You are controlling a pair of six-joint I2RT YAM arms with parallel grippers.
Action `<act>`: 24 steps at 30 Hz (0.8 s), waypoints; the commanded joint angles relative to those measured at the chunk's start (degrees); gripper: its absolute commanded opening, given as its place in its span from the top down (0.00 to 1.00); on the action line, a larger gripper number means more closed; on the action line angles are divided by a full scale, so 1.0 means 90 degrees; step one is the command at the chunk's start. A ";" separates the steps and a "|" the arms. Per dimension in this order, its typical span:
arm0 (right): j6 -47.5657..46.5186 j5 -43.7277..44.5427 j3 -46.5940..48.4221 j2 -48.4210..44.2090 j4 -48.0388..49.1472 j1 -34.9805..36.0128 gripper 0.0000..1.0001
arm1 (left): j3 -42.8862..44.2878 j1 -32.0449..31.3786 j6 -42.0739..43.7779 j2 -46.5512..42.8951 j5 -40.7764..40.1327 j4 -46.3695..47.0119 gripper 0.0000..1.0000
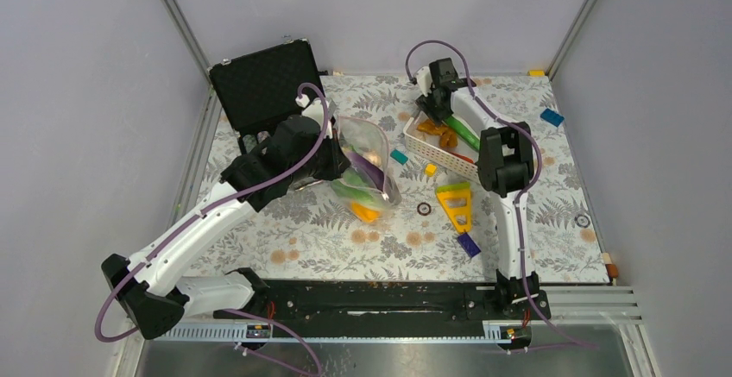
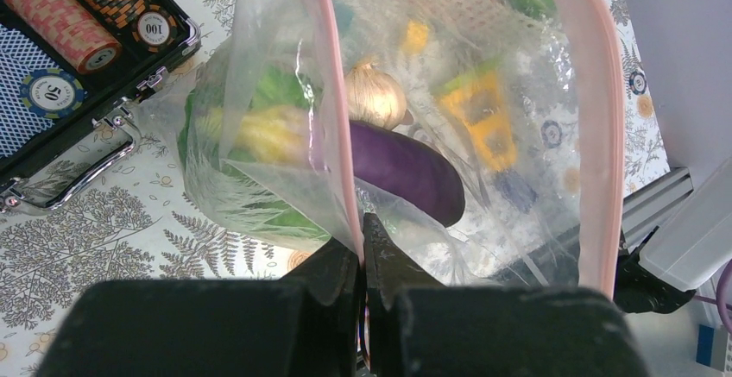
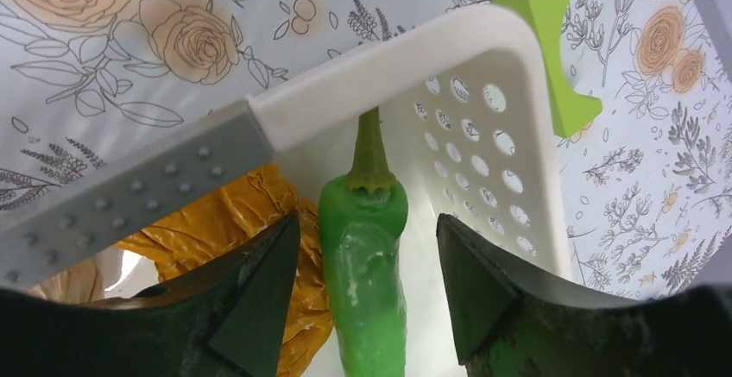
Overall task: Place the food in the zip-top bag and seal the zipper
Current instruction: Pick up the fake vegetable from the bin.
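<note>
My left gripper (image 2: pixel 362 235) is shut on the pink zipper (image 2: pixel 332 109) of the clear zip-top bag (image 1: pixel 367 157) and holds its mouth open above the table. Inside lie a purple eggplant (image 2: pixel 406 166), a garlic bulb (image 2: pixel 374 94), a green lettuce leaf (image 2: pixel 259 92) and a yellow piece (image 2: pixel 268 131). My right gripper (image 3: pixel 367 239) is open over the white basket (image 1: pixel 436 153), its fingers either side of a long green pepper (image 3: pixel 367 273). An orange lumpy piece (image 3: pixel 233 222) lies beside the pepper on the left.
An open black case (image 1: pixel 263 88) with poker chips (image 2: pixel 56 19) stands at the back left. A yellow block (image 1: pixel 455 204), blue block (image 1: pixel 468 244), teal blocks (image 1: pixel 551 117) and a loose chip (image 1: pixel 424 209) lie around. A green block (image 3: pixel 552 40) sits outside the basket.
</note>
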 commanded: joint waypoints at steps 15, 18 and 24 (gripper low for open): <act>-0.0015 0.0397 0.1316 0.0679 -0.0855 -0.0036 0.57 | 0.0291 0.0027 0.0123 0.0249 -0.0379 0.0130 0.98; -0.0077 0.0354 0.1109 0.0490 -0.0860 -0.0036 0.66 | 0.0327 0.0020 0.0137 0.0282 -0.0350 0.0131 0.98; -0.0205 -0.0103 -0.0134 -0.0640 -0.0354 -0.0036 0.75 | 0.0389 0.0027 0.0118 0.0311 -0.0263 0.0135 0.99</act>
